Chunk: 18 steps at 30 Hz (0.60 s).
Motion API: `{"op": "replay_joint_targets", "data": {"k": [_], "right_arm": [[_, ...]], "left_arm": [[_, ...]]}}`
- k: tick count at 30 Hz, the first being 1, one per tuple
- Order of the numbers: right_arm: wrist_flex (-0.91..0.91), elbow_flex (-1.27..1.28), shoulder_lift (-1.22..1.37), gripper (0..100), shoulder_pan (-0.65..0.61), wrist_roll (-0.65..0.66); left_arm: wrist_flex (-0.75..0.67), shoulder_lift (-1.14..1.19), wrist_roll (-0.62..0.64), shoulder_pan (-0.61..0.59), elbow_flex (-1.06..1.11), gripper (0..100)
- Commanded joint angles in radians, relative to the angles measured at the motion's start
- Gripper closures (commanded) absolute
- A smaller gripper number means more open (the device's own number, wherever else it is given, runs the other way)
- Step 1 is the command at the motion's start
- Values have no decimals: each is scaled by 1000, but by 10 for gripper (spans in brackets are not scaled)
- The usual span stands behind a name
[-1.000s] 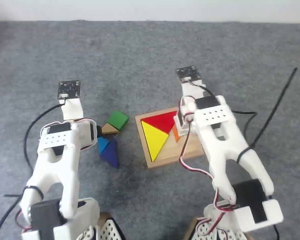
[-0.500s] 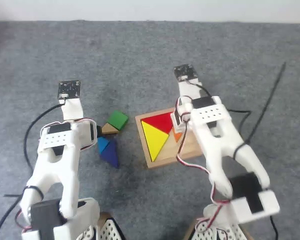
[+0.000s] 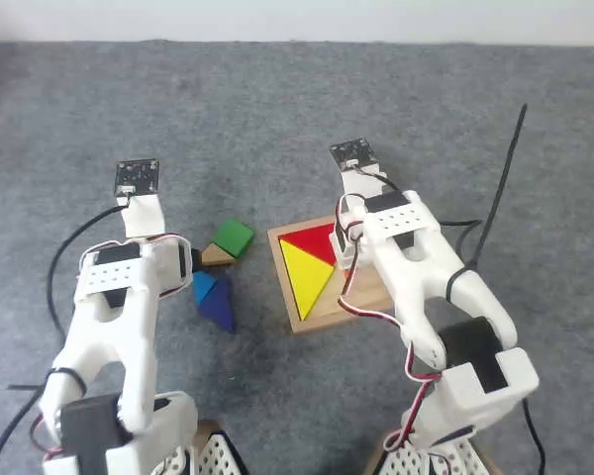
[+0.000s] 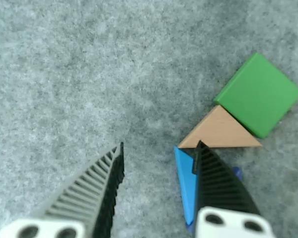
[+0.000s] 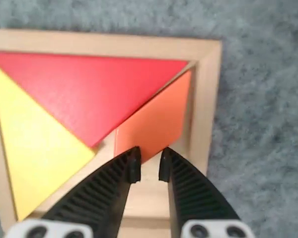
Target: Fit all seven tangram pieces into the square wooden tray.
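As the right arm swings toward 9 o'clock, its pincer (image 5: pixel 149 166) (all but closed, empty) sits at the orange parallelogram (image 5: pixel 156 126), seated beside the red triangle (image 5: pixel 89 89) in the tray (image 5: pixel 208 99). Four loose pieces (image 3: pixel 218 305) wait at the tray's 9 o'clock by the left pincer (image 4: pixel 160 146), jaws apart.

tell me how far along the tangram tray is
Done: the red triangle, yellow triangle and orange piece lie in the tray. In hand: the right gripper, nearly shut, sits at the orange piece's edge. Left to do: the green square, tan triangle, light blue triangle and dark blue piece lie on the carpet by the open left gripper.
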Motion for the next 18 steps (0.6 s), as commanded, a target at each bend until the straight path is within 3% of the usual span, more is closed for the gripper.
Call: {"op": "replay_joint_targets", "data": {"k": [1, 11, 18], "right_arm": [[44, -17, 7, 908, -36, -12], [90, 51, -50, 913, -38, -11], [-38, 219, -297, 909, -156, 15]], "left_arm": [[-17, 0, -9, 5, -8, 777], [-17, 0, -9, 5, -8, 777], [-17, 0, -9, 5, -8, 777]]}}
